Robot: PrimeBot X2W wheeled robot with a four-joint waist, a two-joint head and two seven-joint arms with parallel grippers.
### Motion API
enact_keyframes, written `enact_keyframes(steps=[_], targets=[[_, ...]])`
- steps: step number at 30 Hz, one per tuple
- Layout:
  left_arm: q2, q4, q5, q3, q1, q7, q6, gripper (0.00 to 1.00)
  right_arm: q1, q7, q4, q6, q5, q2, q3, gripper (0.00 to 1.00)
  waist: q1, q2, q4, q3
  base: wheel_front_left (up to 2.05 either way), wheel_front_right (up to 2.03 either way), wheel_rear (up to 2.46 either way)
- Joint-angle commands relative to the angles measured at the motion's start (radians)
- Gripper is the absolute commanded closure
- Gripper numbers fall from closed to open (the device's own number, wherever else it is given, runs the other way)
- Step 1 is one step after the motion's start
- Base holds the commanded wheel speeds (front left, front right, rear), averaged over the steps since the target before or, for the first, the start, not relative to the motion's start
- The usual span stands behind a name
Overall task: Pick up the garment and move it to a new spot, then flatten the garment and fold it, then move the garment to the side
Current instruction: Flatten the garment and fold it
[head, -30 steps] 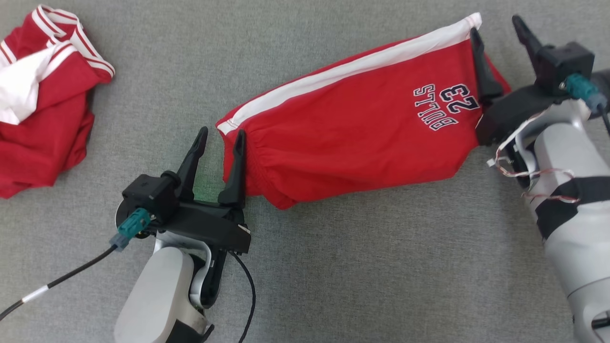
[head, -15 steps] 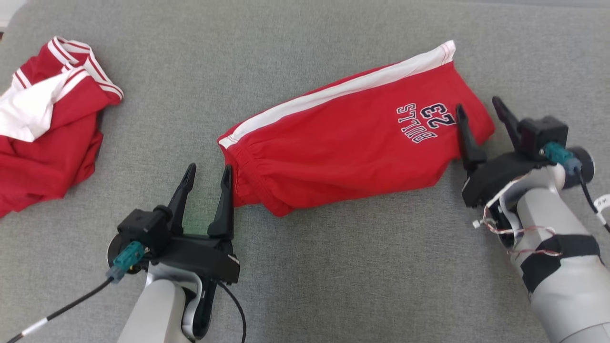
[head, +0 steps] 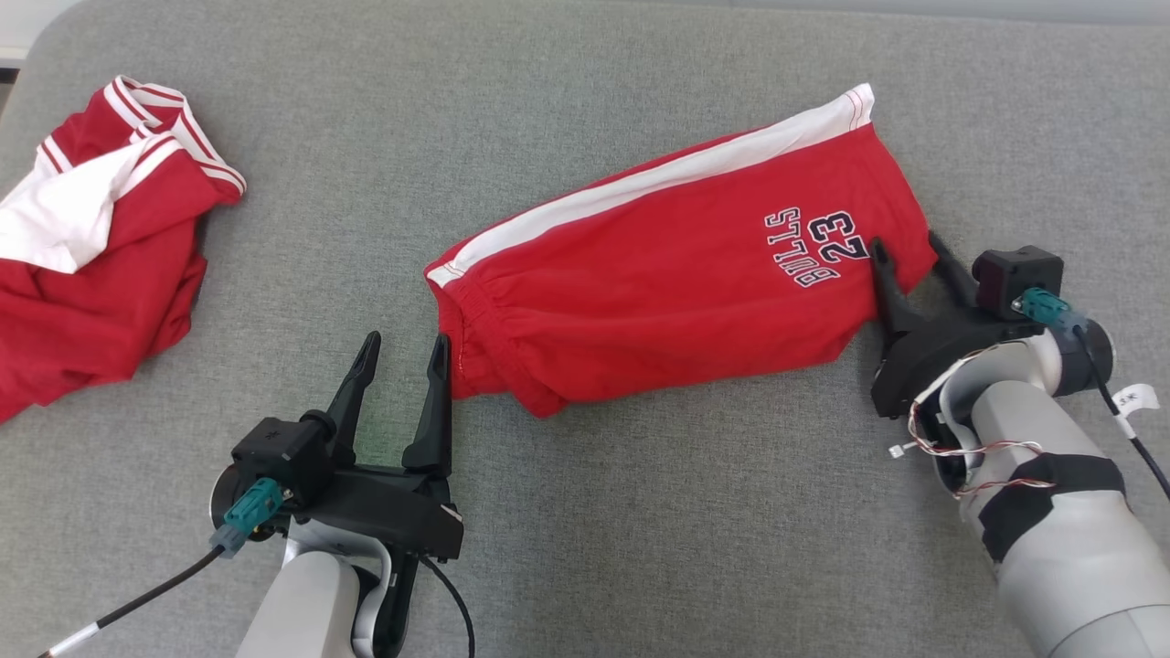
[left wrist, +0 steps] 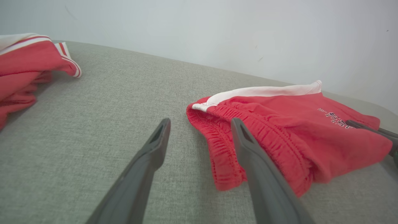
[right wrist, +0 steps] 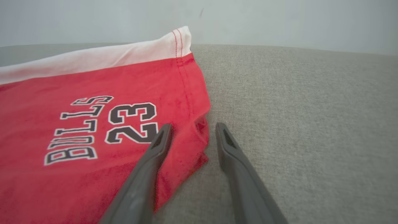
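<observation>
The garment [head: 101, 265], a red jersey shirt with a white sleeve and red-and-white striped trim, lies crumpled at the far left; it also shows in the left wrist view [left wrist: 21, 62]. In the middle lies another red garment [head: 676, 274] with a white side stripe, a gathered waistband and "BULLS 23" lettering. My left gripper [head: 406, 340] stands open just beside the waistband end [left wrist: 217, 149], holding nothing. My right gripper [head: 907, 242] is open at the lettered end. One finger is over the cloth [right wrist: 93, 93], the other over the bare surface, and the corner lies between them [right wrist: 193, 125].
Everything rests on a grey fabric surface [head: 640, 512] with a rounded far-left corner and a pale wall [left wrist: 217, 31] behind it. A black cable [head: 137, 594] trails from my left wrist toward the lower left.
The head camera has shifted. My right gripper has drawn back along the lettered end toward its near corner, and its fingers have narrowed. My left gripper has pulled slightly back from the waistband.
</observation>
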Motion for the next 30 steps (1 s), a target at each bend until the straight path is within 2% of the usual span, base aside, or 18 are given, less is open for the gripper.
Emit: enact_keyframes(steps=[1,7,12,30], targets=[[0.0,0.0,0.007,0.003,0.003,-0.003,0.002,0.0,0.035,0.009,0.033,-0.003,0.009,0.025,0.013,1.0,0.0002,0.0002,-0.001,-0.004,0.0,0.0,0.0],[-0.001,0.008,0.02,0.01,0.032,-0.003,0.002,0.0,0.038,0.001,0.06,-0.003,0.056,0.022,0.009,1.0,0.0002,0.0002,-0.008,-0.033,0.0,0.0,0.0],[-0.001,0.019,0.051,-0.003,0.061,-0.003,0.002,0.0,0.077,-0.003,0.008,-0.003,0.079,0.013,-0.041,1.0,0.0002,0.0002,-0.025,-0.073,0.0,0.0,0.0],[0.0,0.044,0.106,0.088,0.207,-0.003,0.002,0.0,0.335,-0.004,-0.155,-0.003,0.059,0.095,-0.176,1.0,0.0002,0.0002,-0.159,-0.213,0.0,0.0,0.0]])
